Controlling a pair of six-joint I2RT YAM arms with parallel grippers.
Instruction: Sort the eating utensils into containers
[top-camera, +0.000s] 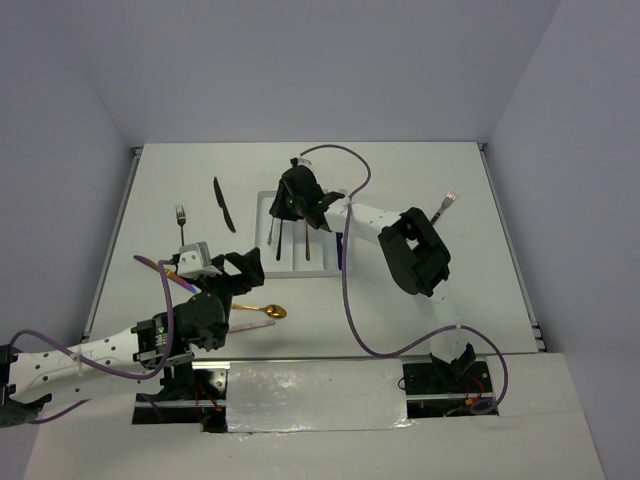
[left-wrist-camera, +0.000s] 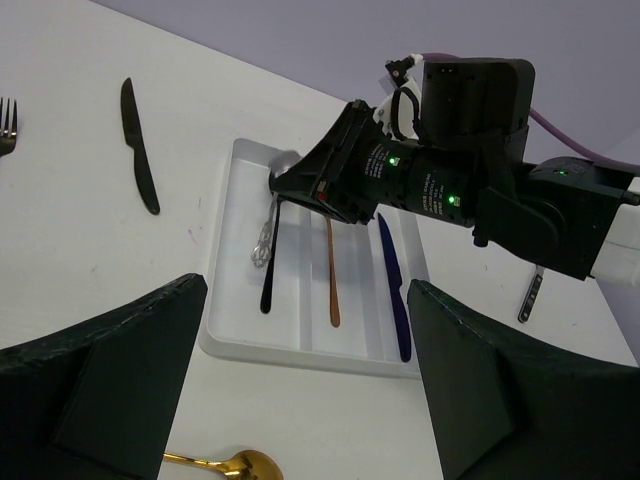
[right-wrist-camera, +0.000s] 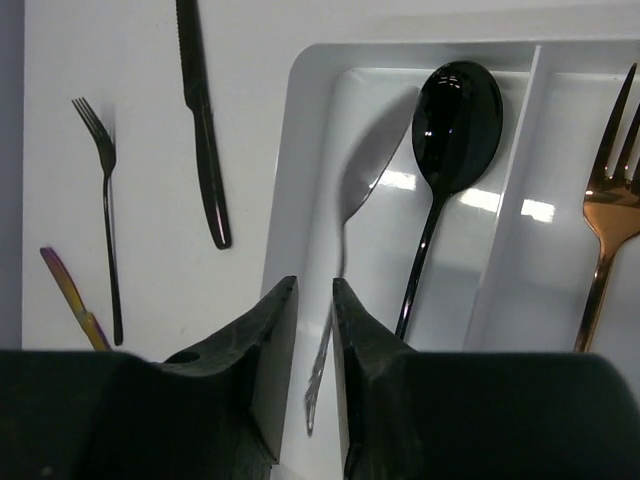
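1. A white, shallow plastic cutlery tray (left-wrist-camera: 300, 353) with three long compartments is pictured at mid-table. Four pieces are already laid in it.
2. The right gripper (right-wrist-camera: 314, 285) is held low over the tray's left compartment. Its jaws are parted by only a narrow slit, and nothing is pinched. The left gripper (left-wrist-camera: 305, 290) is poised near the tray's front with its jaws spread wide and empty.
3. A polished silver spoon (right-wrist-camera: 365, 170) and a glossy black spoon (right-wrist-camera: 460, 110) are lodged in the left compartment. A copper fork (right-wrist-camera: 605, 210) is in the middle one and a dark blue knife (left-wrist-camera: 393, 285) in the right.
4. Left on the table are a matte black knife (right-wrist-camera: 200, 120), a slim dark fork (right-wrist-camera: 105, 200), an iridescent purple piece (right-wrist-camera: 68, 290), a gold spoon (top-camera: 268, 311) and a silver fork (top-camera: 447, 206).
5. The loose pieces are judged light, rigid and slick, lying flat. A pinch across mid-handle is advised, so that neither end tips.
6. The slit and the silver spoon's handle beneath it are shown best by the right wrist view. From above, that spot is partly covered by the right arm. The gold spoon and silver fork are caught whole only from above.
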